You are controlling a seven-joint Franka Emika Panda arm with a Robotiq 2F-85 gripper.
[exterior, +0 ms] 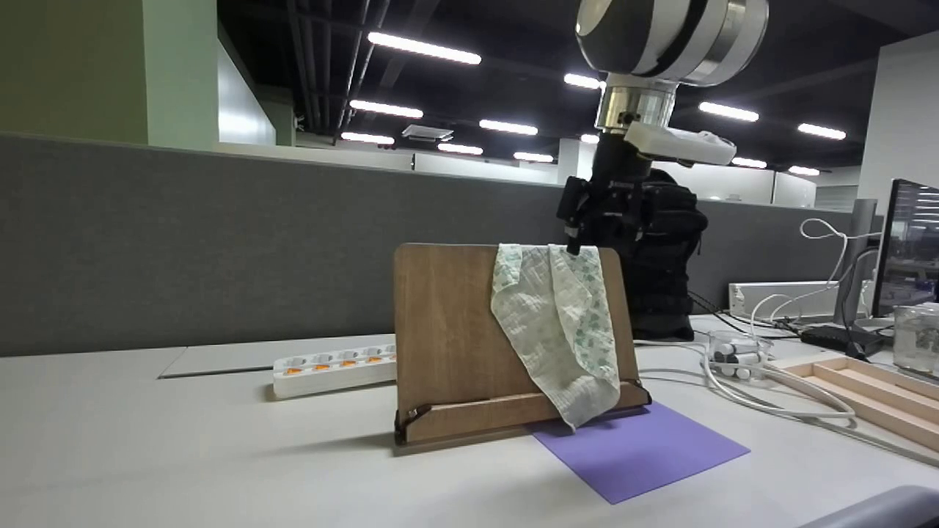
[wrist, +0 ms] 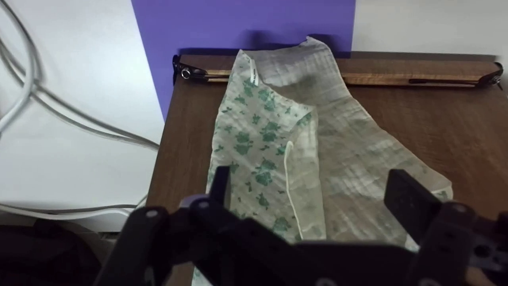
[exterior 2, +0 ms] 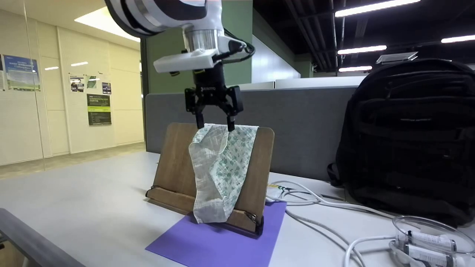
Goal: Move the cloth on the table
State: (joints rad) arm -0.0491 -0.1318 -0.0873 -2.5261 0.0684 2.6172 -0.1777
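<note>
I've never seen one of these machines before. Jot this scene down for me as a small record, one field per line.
Main item: whitish cloth with a green pattern, partly folded over itself
Hangs over: top edge of a wooden stand, lower end reaching past the ledge
Gripper: open, fingers spread at the cloth's upper edge; whether they touch it is unclear
Surface: light table
Under one end of the stand: flat purple sheet
Also nearby: black backpack, white power strip
</note>
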